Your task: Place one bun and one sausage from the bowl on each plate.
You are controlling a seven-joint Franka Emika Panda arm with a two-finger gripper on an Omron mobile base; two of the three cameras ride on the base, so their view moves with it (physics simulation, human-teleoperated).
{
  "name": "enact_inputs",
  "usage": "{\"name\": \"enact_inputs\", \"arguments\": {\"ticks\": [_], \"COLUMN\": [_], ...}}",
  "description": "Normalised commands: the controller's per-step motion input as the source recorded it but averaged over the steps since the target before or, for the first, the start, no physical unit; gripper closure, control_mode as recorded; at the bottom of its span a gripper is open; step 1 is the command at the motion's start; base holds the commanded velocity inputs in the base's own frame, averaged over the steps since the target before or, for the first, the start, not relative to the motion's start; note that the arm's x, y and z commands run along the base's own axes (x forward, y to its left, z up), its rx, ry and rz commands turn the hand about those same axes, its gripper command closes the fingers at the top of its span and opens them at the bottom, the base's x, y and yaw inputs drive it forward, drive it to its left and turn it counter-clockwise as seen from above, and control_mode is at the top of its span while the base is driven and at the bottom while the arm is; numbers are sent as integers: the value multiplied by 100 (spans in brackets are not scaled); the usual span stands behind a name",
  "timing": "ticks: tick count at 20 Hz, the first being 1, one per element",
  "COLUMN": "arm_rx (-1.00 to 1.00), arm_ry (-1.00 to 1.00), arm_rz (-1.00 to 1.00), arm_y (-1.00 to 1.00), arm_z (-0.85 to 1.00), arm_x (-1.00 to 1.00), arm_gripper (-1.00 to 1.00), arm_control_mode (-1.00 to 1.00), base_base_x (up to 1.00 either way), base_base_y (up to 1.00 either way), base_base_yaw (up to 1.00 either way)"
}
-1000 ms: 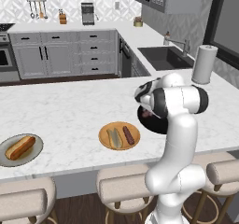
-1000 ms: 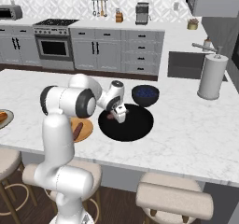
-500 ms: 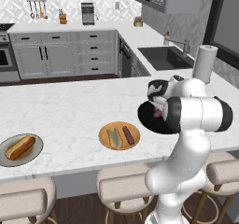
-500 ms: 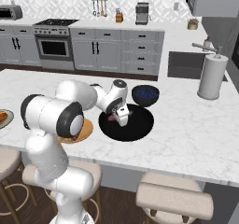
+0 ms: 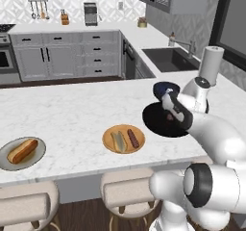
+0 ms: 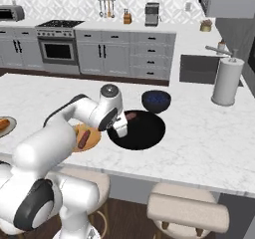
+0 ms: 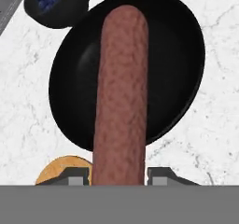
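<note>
1. A home kitchen, rendered: grey cabinets (image 5: 62, 57) line the back wall under a white worktop.
2. A stove (image 6: 58, 46), a sink (image 5: 173, 59) with a faucet (image 5: 181, 44), and hanging utensils (image 6: 103, 6).
3. A marble island counter (image 5: 67, 114) fronted by stools (image 6: 187, 210), with a paper-towel roll (image 6: 226, 81).

Before me: small dark bowl of blue contents (image 6: 156, 100), white paper-towel roll (image 6: 226, 81), white marble table (image 6: 209, 143), padded stools (image 5: 127, 191).

My two base views look forward and down over the counter (image 5: 72, 114) from behind the arm, left and right. Both share the bowl (image 5: 156, 121) and orange plate (image 5: 108, 139). My hand view hangs close above the bowl.
</note>
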Motion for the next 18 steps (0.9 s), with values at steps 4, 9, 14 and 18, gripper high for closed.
{"name": "enact_inputs", "arguments": {"ticks": [4, 9, 14, 18], "arm_rx": [0, 0, 0, 0], "arm_ry": [0, 0, 0, 0], "arm_rz": [0, 0, 0, 0], "arm_y": [0, 0, 0, 0], "arm_z": [0, 0, 0, 0], "arm_x": [0, 0, 0, 0], "arm_gripper": [100, 100, 100, 100], "arm_control_mode": [100, 100, 100, 100], "base_base_x": [-97, -68, 4, 46], "base_base_y": [100, 100, 100, 100], "base_base_yaw": [7, 11, 6, -2]}}
